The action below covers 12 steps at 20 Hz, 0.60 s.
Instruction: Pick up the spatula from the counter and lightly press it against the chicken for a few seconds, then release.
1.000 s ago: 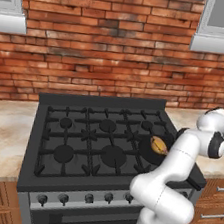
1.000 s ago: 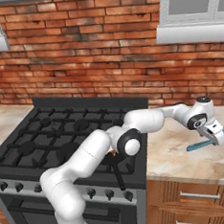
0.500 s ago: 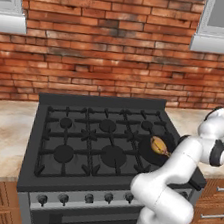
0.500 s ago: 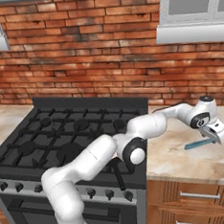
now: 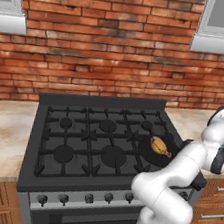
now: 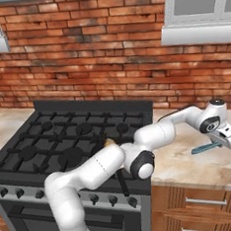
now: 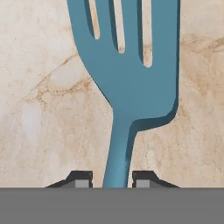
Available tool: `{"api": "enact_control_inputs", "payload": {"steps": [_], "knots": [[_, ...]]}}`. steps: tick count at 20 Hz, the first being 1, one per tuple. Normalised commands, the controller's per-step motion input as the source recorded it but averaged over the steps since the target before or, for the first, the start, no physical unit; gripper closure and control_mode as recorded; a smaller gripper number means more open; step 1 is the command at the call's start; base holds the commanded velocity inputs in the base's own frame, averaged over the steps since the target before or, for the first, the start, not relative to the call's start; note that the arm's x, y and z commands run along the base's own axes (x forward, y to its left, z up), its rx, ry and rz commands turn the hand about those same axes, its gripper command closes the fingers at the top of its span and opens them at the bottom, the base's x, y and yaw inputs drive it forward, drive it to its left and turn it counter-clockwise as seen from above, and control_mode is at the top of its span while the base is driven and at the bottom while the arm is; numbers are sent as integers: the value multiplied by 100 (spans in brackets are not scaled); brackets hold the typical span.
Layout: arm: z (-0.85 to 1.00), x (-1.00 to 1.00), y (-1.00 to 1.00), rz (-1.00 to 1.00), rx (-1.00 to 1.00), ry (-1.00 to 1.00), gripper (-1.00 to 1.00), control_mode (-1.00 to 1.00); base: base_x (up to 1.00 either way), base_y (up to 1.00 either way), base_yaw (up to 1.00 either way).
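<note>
A teal slotted spatula lies on the beige stone counter, its handle running down between my two finger tips. My gripper is open and straddles the handle, with small gaps on both sides. From the right base view, the gripper sits low over the spatula on the counter right of the stove. The browned chicken rests in a dark pan on the stove's front right burner, well left of the hand.
The black gas stove fills the middle, with its knobs along the front. A red brick wall runs behind it. Wooden drawers sit under the counter. My arm bends across the stove's right edge.
The hand has eased slightly right and down over the spatula's handle. The spatula and chicken have not moved.
</note>
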Motion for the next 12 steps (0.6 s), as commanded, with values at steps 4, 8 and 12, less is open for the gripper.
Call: {"api": "enact_control_inputs", "payload": {"steps": [4,8,12], "knots": [[43,-50,6,20,4,-1,100,-100,0,0,0],[48,-72,29,22,0,-4,100,-100,0,0,0],[25,-87,45,21,0,-13,100,-100,0,0,0]]}}
